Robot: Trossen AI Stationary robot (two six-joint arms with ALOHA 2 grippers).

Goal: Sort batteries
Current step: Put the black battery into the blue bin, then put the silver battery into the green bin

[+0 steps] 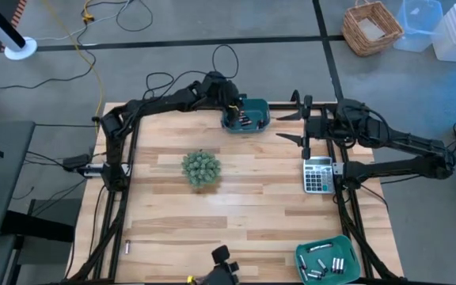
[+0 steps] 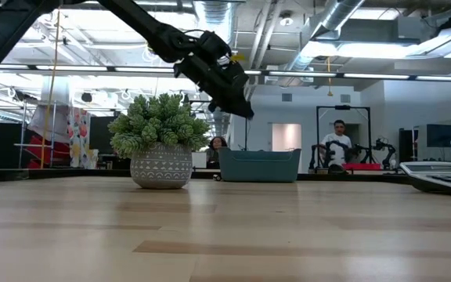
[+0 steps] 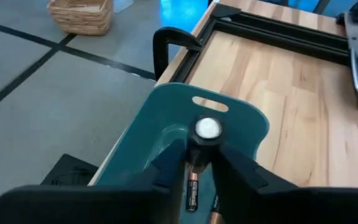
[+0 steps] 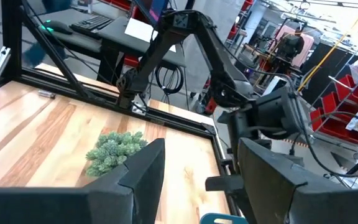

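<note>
My left gripper (image 3: 202,163) hangs over the far teal bin (image 1: 245,115), shut on a dark battery (image 3: 205,132) whose silvery end cap faces the wrist camera. More batteries (image 3: 192,190) lie on that bin's floor. In the low view, the left gripper (image 2: 238,100) is above the bin (image 2: 259,166). A second teal bin (image 1: 328,260) at the near right holds several batteries. One lone battery (image 1: 127,247) lies on the table near the left edge. My right gripper (image 4: 201,180) waits open at the far right (image 1: 291,127), holding nothing. My left gripper pinches the battery's dark body (image 3: 201,148) between its two fingers (image 3: 173,160), just under the silvery end cap. The fingers come slanting down from the table's left and lie across the battery. The battery is lifted clear, over the inside of the far bin.
A potted green plant (image 1: 200,168) stands mid-table. A grey calculator (image 1: 317,174) lies by the right edge. A black clamp (image 3: 166,46) grips the table's far edge beside the bin. A wicker basket (image 1: 372,28) stands on the floor beyond. People show in the room behind.
</note>
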